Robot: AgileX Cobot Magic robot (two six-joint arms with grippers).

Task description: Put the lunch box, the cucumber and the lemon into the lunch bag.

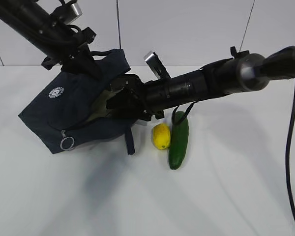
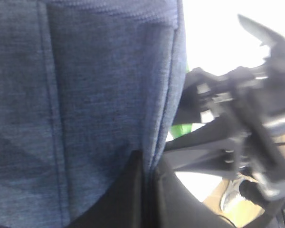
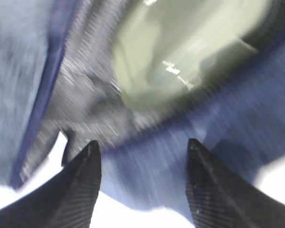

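A: Spreading the right gripper (image 3: 142, 145) fingers (image 3: 83, 190) wide, carrying nothing between them; hovering at the mouth of the lunch bag (image 3: 237, 118), seemingly making room for letting go rather than for grasping

B: And showing the lunch box (image 3: 180, 52) just past them, lying inside the bag already, judging by that pale sage lid, smooth and hard, glinting through the blur?

A: Looking so; meanwhile clamping the left gripper (image 1: 90, 66) shut on the bag's upper rim, probably lifting it for keeping the soft mouth gaping

B: Explaining the slumping, then: being woven navy cloth, boxy but limp, sagging wherever unsupported, trailing a silver ring pull (image 1: 66, 143) down towards the table (image 1: 88, 196)

A: Leaving the lemon (image 1: 161, 136) and the cucumber (image 1: 179, 140) waiting outside, lying side by side, touching or nearly so, just right of the bag; being yellow and oval against long, glossy, dark green, likely rolling if nudged
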